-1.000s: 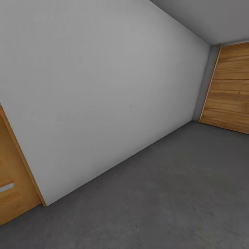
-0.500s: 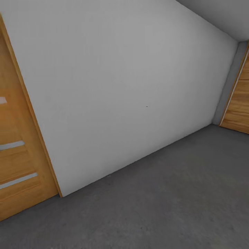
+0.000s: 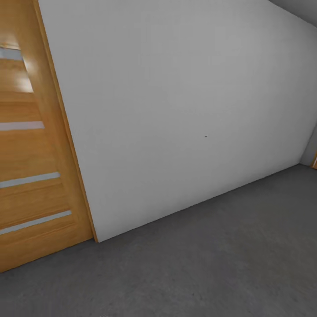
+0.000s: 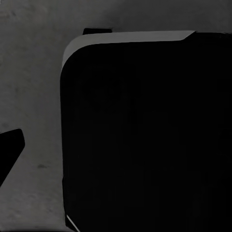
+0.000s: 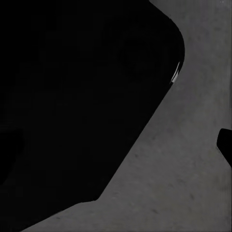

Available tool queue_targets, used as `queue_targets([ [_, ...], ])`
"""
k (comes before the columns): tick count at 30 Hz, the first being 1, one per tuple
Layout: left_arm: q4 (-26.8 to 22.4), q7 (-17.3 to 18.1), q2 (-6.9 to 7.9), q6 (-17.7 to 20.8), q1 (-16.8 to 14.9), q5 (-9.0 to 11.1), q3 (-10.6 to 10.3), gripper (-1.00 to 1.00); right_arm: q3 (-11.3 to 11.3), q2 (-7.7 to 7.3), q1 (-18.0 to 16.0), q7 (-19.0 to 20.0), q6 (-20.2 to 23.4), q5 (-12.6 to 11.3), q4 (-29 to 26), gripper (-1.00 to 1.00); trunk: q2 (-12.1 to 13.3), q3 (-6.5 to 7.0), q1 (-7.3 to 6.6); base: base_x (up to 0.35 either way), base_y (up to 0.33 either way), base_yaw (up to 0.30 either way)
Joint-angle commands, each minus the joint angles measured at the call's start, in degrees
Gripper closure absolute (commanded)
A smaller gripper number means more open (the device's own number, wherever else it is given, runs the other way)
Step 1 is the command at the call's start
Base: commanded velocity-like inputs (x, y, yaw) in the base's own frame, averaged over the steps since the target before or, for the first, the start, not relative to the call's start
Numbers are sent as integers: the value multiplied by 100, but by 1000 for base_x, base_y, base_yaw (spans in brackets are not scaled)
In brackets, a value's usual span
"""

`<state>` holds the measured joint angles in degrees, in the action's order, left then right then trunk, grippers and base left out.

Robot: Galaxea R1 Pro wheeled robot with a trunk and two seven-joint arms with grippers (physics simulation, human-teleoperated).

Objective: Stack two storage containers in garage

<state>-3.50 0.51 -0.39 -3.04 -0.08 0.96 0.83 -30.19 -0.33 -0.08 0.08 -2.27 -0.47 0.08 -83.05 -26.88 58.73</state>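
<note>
**Storage containers out of sight while the robot faces a garage wall**

Storage containers, the two orange-red bins of the task, cannot be placed from these pictures, so I cannot say where they are. The head view looks at a plain grey-white wall [image 3: 185,110], smooth and matte, with one tiny dark speck on it. To the left of the wall stands a wooden door [image 3: 31,167] of warm orange planks with a glossy shine and four thin pale horizontal strips. Below the wall lies the floor [image 3: 211,264], dark grey concrete, rough and mottled. At the far right end of the wall a small piece of orange wood just shows.

Each wrist view looks down on this same concrete, beside a large black body with a rounded corner [image 4: 145,135] [image 5: 72,96], most likely part of the robot itself. A small dark tip appears at the edge of each wrist picture, but whether the left or the right claw is open, closed or holding something, I cannot tell.

My judgement of the risks: the robot is near the wall and the door, so turning or driving may bring its base or an arm against them. With no bin visible, it may also lose time searching, or choose a stacking place too close to the wall.
</note>
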Motion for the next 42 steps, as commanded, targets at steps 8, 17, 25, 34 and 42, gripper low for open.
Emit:
queue_targets([
  [8,-1,4,-2,-13,-1,14,12,-100,-14,-13,-1,1,-19,-21,1,-100,-3,-5,0,0,0,275],
  [17,-1,2,-5,-13,-1,17,13,-100,-14,-10,-1,1,-19,-15,1,-100,-3,-5,0,0,0,275],
  [25,-1,2,-4,-13,-1,18,14,-100,-14,-19,-1,1,-14,-15,1,-100,-3,-5,0,0,0,214],
  [34,-1,2,3,-13,-1,137,14,-100,-14,-20,-1,1,-18,-15,1,-100,-3,-5,0,0,0,72],
  [42,-1,3,4,-13,-1,330,5,-100,-14,-20,-1,1,-120,-16,1,-100,-3,-5,0,0,0,262],
])
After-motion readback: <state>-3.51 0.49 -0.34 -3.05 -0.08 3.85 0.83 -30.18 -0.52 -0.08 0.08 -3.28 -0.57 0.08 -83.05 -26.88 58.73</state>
